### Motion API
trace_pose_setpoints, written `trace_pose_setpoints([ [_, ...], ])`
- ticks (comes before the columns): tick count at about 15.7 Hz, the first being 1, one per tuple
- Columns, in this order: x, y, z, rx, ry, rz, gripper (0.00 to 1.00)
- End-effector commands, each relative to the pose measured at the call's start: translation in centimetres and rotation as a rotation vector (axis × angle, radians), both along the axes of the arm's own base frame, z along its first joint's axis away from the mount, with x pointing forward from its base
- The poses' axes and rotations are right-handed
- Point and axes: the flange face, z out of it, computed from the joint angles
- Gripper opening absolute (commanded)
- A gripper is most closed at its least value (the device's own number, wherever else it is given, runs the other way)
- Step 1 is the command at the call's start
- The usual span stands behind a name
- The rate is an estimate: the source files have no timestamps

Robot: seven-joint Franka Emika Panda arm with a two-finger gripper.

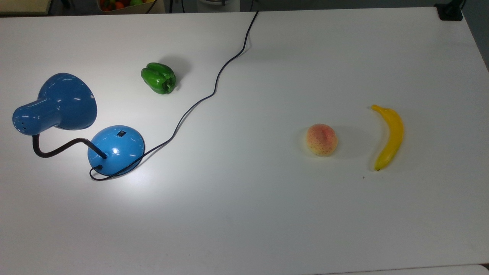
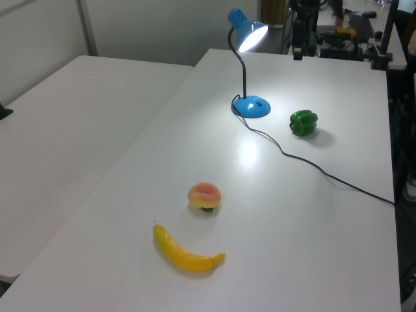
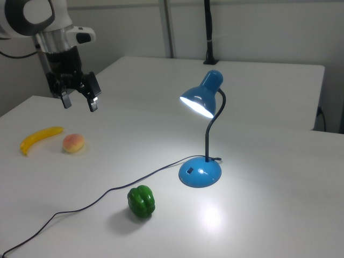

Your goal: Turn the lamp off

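The blue lamp stands at the top view's left, its shade bent over on a black gooseneck. It is lit and throws a bright patch on the white table. A small black switch sits on the domed base. The lamp stands at the far end of the table in the left view. My gripper hangs open in the air at the right view's upper left, well away from the lamp, above the table near the cord. Nothing is between its fingers.
A black cord runs from the base across the table to its far edge. A green pepper lies near the lamp. A peach and a banana lie at the top view's right. A second table stands beside.
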Motion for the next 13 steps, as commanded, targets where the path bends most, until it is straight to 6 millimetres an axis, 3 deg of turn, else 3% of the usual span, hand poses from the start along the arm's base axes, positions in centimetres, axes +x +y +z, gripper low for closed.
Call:
trace_pose_setpoints([
  [1, -0.29, 0.17, 0.12, -0.017, 0.027, 0.035, 0.77],
  [5, -0.30, 0.19, 0.11, -0.015, 0.027, 0.032, 0.03],
  [13, -0.17, 0.11, -0.03, -0.017, 0.027, 0.032, 0.00],
])
